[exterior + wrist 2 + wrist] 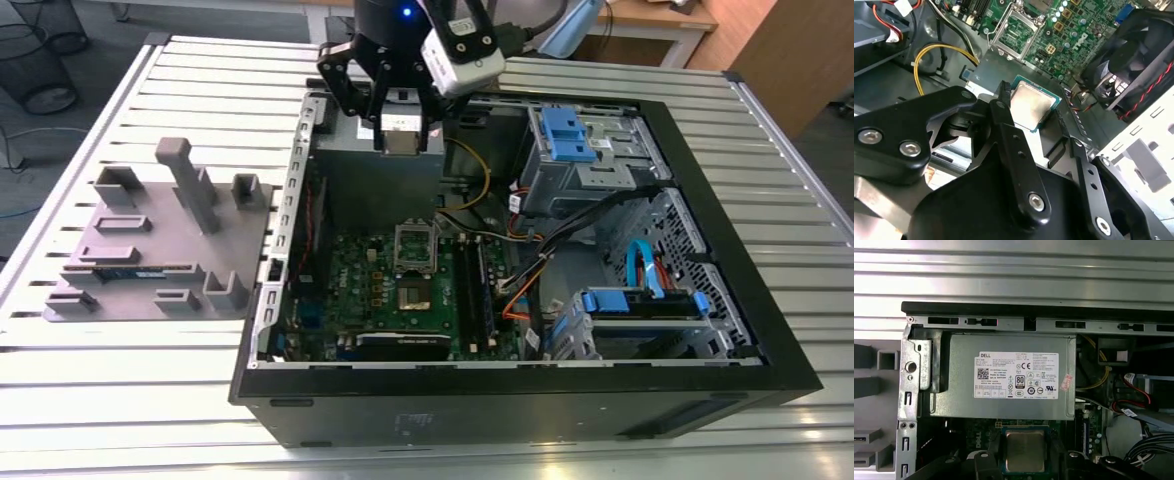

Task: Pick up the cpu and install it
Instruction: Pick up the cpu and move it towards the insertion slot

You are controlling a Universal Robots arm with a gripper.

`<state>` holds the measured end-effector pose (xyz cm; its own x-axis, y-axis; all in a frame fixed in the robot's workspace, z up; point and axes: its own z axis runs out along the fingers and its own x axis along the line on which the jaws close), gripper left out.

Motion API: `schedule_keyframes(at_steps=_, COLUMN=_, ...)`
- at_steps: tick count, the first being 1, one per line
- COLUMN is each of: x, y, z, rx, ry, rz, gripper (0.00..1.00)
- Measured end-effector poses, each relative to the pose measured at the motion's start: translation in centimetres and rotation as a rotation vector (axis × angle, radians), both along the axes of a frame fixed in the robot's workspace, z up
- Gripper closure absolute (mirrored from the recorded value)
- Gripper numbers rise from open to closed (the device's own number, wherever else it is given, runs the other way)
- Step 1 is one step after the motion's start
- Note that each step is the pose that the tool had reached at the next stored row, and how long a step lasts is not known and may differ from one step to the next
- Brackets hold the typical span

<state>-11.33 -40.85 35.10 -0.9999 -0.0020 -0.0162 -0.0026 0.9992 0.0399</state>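
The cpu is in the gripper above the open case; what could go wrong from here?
1. The gripper pinches the cpu only at two edges, so it may slip or tilt.
2. The socket frame on the motherboard is narrow; a tilted chip could catch its metal rim.
3. The yellow cables lie close beside the gripper and might snag it on the way down.

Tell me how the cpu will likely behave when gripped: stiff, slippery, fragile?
The cpu looks like a thin rigid plate, so it probably will not bend. Its shiny metal top may be slippery. Held by its edges in the gripper, it could tilt if knocked.
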Motion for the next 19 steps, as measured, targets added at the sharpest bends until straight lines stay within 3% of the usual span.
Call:
schedule_keyframes(at_steps=7, x=0.02, y=-0.20, z=-0.04, rx=0.0000, ry=0.0000, rz=0.000, gripper=0.53)
schedule_keyframes(at_steps=19, x=0.01, y=-1.84, z=-0.46, rx=0.0001, ry=0.0000, rz=0.000, gripper=0.53)
